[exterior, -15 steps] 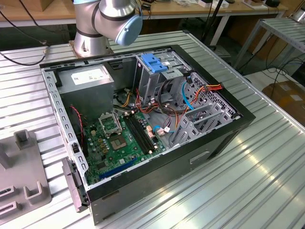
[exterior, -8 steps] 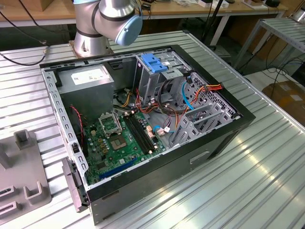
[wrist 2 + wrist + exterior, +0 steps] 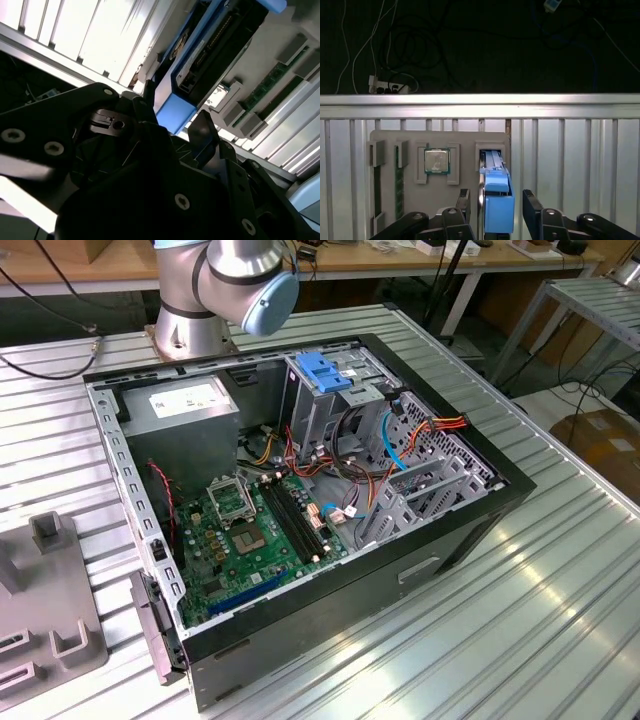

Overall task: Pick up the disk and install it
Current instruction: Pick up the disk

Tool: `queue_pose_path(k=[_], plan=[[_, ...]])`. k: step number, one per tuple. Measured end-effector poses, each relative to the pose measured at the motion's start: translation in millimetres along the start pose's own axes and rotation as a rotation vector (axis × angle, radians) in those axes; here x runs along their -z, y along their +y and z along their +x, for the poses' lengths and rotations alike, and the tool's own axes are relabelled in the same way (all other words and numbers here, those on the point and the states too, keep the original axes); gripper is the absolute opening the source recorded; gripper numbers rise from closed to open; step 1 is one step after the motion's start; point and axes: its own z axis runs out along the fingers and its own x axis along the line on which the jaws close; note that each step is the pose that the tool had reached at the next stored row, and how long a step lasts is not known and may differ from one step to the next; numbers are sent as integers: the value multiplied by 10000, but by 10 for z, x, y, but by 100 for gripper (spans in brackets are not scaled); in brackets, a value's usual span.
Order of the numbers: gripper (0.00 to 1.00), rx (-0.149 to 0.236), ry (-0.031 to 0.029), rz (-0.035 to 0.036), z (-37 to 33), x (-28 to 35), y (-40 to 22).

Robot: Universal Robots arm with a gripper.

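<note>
The disk point(image 3: 497, 185) stands on its edge in a slot at one end of the grey tray point(image 3: 465, 141). Its grey metal edge and its bright blue carrier frame rise out of the slot. On the same tray, a square processor chip point(image 3: 437, 161) sits in the pocket next to the disk's slot. Beyond the chip, a green memory stick point(image 3: 399, 182) lies in a narrow groove.

The gripper point(image 3: 496, 196) is directly over the tray's disk slot, with its jaws part open and holding nothing. The two black fingers point(image 3: 532, 207) straddle the disk, one on each flat side. In the first wrist view a strip of tray or table shows between each finger and the blue frame, so neither finger touches the disk there.

In the second wrist view the disk point(image 3: 215, 55) runs away from the gripper point(image 3: 172, 110). The blue corner of the frame lies between the fingers point(image 3: 206, 132), close to them. Whether it touches either one cannot be told from this angle.

The tray rests on a ribbed aluminium table point(image 3: 520, 620). In the exterior view the tray point(image 3: 40, 610) lies at the exterior view's left of an open computer case point(image 3: 330, 570), just beside the case's front end.
</note>
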Motion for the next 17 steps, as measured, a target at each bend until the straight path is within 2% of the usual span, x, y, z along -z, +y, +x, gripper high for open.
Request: queue_pose_path(k=[5,7,17], plan=[[54,-21,0,-36,-2,-128,4],[54,-79,0,-36,-3,-161,5],[54,-109,-1,-37,-3,-194,6]])
